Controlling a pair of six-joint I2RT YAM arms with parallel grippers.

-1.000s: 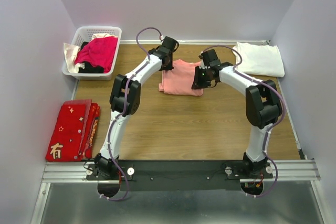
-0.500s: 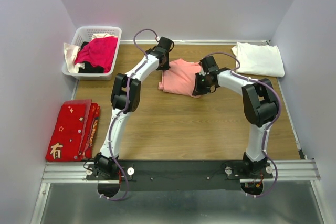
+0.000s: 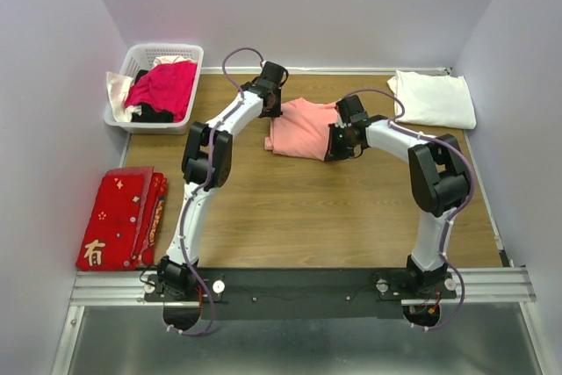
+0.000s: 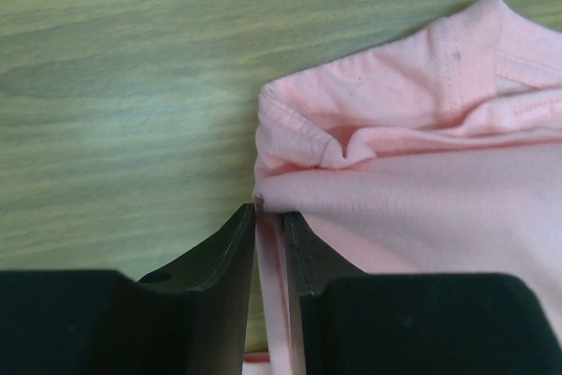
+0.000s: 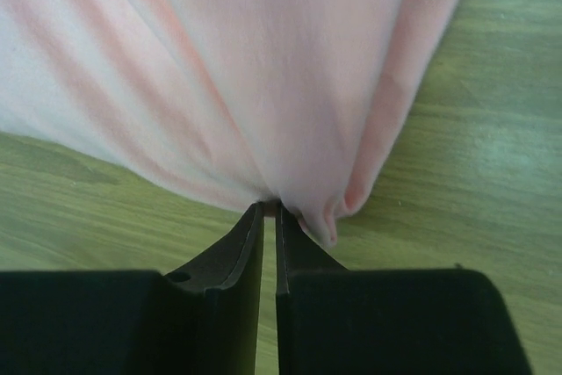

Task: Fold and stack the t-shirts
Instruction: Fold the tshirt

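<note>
The salmon-pink t-shirt (image 3: 301, 128) lies partly folded on the wooden table at the back middle. My left gripper (image 3: 276, 110) is shut on its far left edge; in the left wrist view (image 4: 269, 217) a strip of pink cloth (image 4: 413, 191) runs between the jaws. My right gripper (image 3: 334, 145) is shut on the shirt's right near corner; in the right wrist view (image 5: 270, 212) the pink cloth (image 5: 255, 85) bunches at the jaw tips and stretches away from them. The white t-shirt (image 3: 432, 98) lies folded at the back right corner.
A white basket (image 3: 147, 120) with a crimson garment and other clothes stands at the back left. A flat red cloth with gold characters (image 3: 123, 218) lies at the left edge. A metal rail (image 3: 299, 285) runs along the near edge.
Both grippers moved only a little with the pink shirt. The shirt's right near corner is now held in the shut right gripper.
</note>
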